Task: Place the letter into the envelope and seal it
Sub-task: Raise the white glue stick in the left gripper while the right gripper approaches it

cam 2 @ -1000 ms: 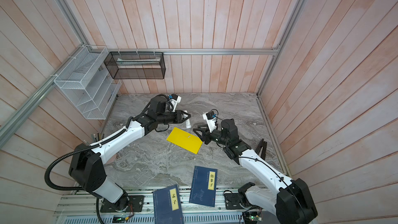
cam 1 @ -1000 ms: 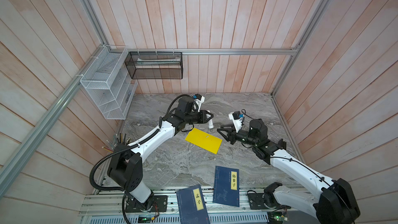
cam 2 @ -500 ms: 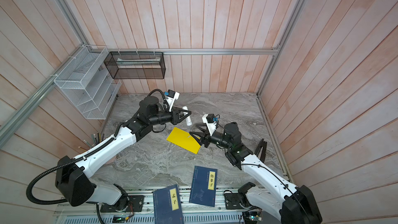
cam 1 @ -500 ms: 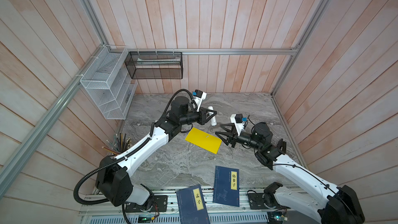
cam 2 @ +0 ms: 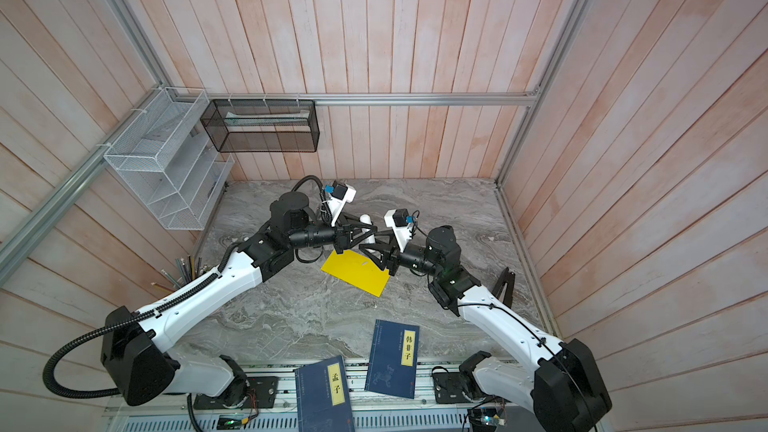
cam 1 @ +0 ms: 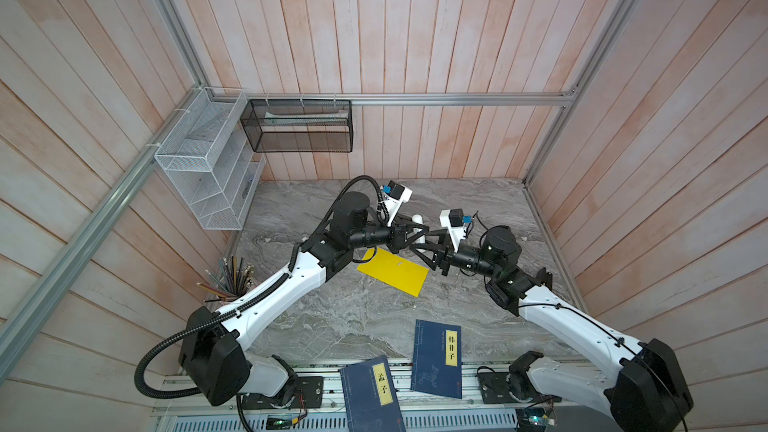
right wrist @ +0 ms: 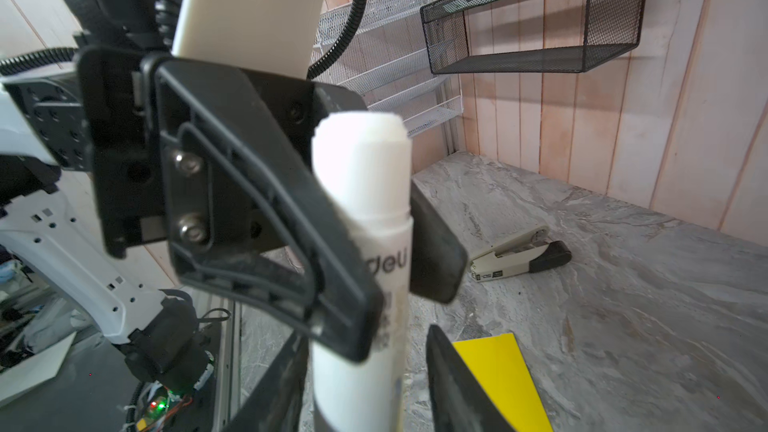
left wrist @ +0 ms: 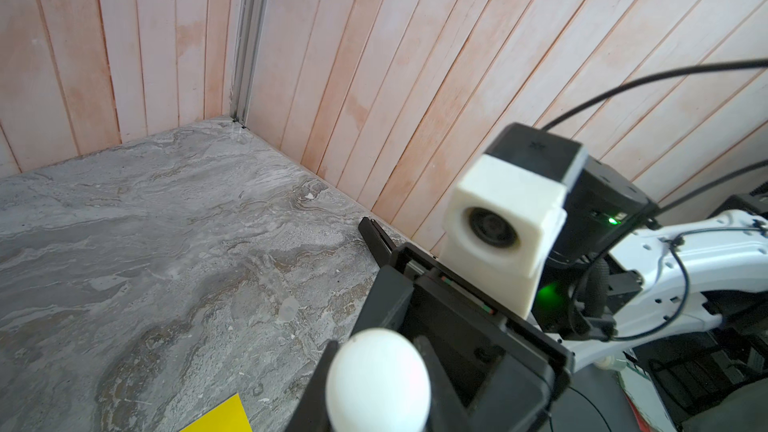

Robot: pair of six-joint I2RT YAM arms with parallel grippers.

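I see no letter, likely already inside the envelope (cam 1: 392, 271) lying flat on the table (cam 1: 353, 313). My left gripper (right wrist: 395, 292) clamps the glue stick (right wrist: 363, 184); right gripper (right wrist: 361, 401) straddles its end, can't tell if gripping. Sealing is left.

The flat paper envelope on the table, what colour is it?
Bright yellow envelope, clearest in a top view.

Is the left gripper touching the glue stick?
Touching. The right wrist view shows the left gripper with fingers clamped on both sides of the glue stick.
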